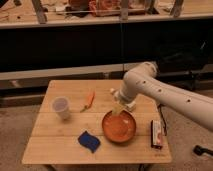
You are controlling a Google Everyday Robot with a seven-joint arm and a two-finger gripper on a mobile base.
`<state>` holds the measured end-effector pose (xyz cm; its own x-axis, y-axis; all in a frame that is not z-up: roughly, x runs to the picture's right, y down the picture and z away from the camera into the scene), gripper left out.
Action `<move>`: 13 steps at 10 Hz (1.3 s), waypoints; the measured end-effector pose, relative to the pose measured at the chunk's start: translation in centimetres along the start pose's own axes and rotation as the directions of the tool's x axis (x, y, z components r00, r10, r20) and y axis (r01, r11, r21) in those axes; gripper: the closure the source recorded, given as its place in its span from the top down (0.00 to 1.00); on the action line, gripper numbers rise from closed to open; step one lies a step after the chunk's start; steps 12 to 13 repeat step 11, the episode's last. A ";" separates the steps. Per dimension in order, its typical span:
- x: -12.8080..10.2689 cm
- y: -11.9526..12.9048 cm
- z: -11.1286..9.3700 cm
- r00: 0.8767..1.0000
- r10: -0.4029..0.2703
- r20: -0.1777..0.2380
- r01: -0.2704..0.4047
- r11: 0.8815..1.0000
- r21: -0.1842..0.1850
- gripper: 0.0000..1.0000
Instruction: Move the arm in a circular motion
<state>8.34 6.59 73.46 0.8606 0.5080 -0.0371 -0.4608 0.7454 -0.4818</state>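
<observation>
- The arm point(165, 92) is the task's own thing: thick glossy white tube segments with bulbous joints and small dark screw holes. It reads as rigid and heavy, so nothing about it will flex or sag. There is nothing to take hold of here; the circling would be done by the arm itself.
- It enters from the 3 o'clock edge of the view, runs up and left to a rounded elbow above the counter's back right part, then bends down toward the counter.
- The gripper point(119, 107) hangs at the low end of that bend, pointing down over the 12 o'clock rim of the orange bowl point(119, 127). A pale, yellowish part shows at its tip, but what it is cannot be told, nor whether it holds anything.
- On the wooden counter point(65, 145): a carrot point(89, 99) at about 10 o'clock from the bowl, a white cup point(61, 108) at 9 o'clock, a blue sponge point(89, 140) at 8 o'clock, and a small flat packet point(156, 134) at 3 o'clock near the right edge.
- A wide circle at this height would, in my judgement, pass well above the bowl's rim.
</observation>
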 end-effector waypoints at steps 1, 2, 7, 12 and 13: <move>0.3 0.0 0.0 1.000 0.009 -0.001 -0.009 1.000 0.000 0.80; 0.5 0.3 -0.1 1.000 0.016 -0.001 -0.016 1.000 -0.002 0.80; 0.0 0.3 -0.1 0.999 0.037 0.004 -0.037 0.999 0.005 0.80; -1.0 0.7 -0.1 0.999 0.051 0.007 -0.051 0.999 0.010 0.80; -1.0 0.7 -0.1 0.999 0.051 0.007 -0.051 0.999 0.010 0.80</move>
